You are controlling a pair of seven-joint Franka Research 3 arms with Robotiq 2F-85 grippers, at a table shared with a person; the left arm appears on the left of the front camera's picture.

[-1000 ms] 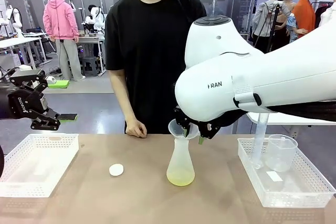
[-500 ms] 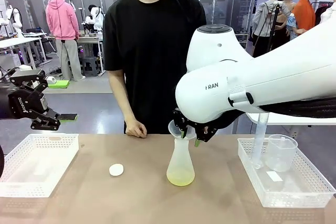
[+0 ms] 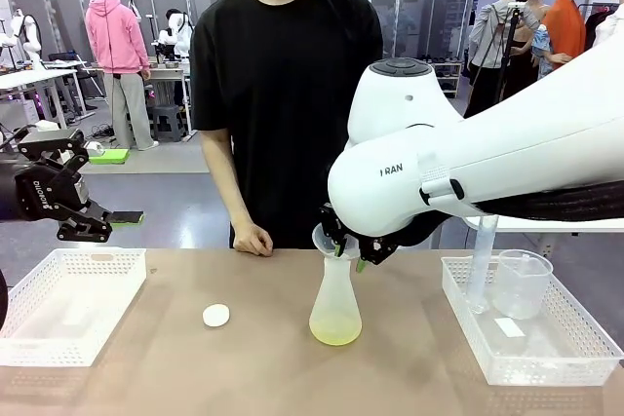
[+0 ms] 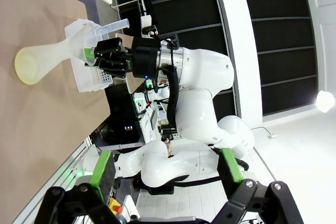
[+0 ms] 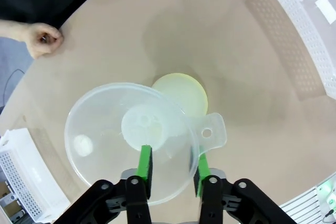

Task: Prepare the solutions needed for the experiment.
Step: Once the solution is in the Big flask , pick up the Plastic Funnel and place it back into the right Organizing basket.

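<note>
Front view: right gripper (image 3: 348, 252) closes on funnel (image 3: 328, 238) rim on flask (image 3: 335, 299), frame middle; yellow-green solution (image 3: 334, 330) low in flask.
Left wrist view: left gripper (image 4: 165, 174) spread wide, holds nothing.
Right wrist view: crooked pull (funnel may stick) could tip flask, spill solution.

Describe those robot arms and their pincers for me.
The right arm is glossy white, with rounded bulbous joints, grey lettering and a strap with black clips. The left pincer and right pincer are black linkages, each with two fingers faced in green pads.
</note>
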